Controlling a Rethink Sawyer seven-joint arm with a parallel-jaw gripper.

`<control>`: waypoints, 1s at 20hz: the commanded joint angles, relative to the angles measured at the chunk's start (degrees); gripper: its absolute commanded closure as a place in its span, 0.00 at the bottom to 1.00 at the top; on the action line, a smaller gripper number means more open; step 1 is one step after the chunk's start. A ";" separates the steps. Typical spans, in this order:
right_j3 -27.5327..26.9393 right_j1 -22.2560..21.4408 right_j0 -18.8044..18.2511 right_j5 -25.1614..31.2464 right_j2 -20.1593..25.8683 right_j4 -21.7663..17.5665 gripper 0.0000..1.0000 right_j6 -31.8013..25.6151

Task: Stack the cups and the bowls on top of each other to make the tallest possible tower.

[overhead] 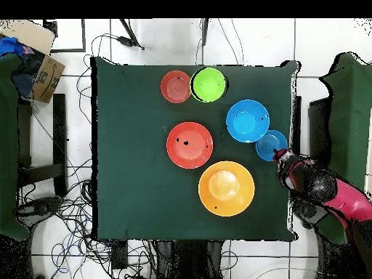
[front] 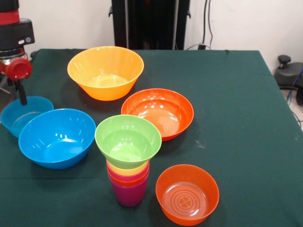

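— Where do we have the pincer [front: 21, 94]?

— At the left edge of the front view, hanging just over the far rim of the small blue bowl [front: 24, 115]. We see one dark finger [front: 22, 93] below the red and black arm [front: 15, 42]; whether it is released or clenched we cannot tell. It carries nothing that we can make out.

— And moving right from it?

— Just beside the small bowl, nearer the camera than the pincer, sits the large blue bowl [front: 56, 138], glossy, round and deep. Farther right and behind is the large orange-yellow bowl [front: 105, 72], faintly ribbed. Then the tower [front: 128, 182]: a purple base cup with orange, crimson and yellow rims nested in it, and the small green bowl [front: 128, 140] resting upright on top. It stands well apart from the pincer.

— Beyond that?

— The wide shallow red-orange bowl [front: 158, 112], just behind the tower, and the small translucent orange bowl [front: 187, 194], ringed inside its base. All sit on the dark green tablecloth [front: 236, 118].
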 commanded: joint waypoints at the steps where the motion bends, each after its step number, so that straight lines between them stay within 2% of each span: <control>1: -4.22 4.81 2.93 -3.37 0.68 -2.10 0.00 -0.84; 6: -3.62 4.79 3.61 -5.47 -0.50 -3.82 0.00 -0.69; 14: -3.35 4.06 5.34 -6.63 -2.88 -4.51 0.00 -0.18; 15: -3.26 3.98 5.56 -6.79 -3.22 -4.19 1.00 -0.39; 20: -3.62 3.98 6.03 -5.79 -3.77 -3.76 1.00 -0.67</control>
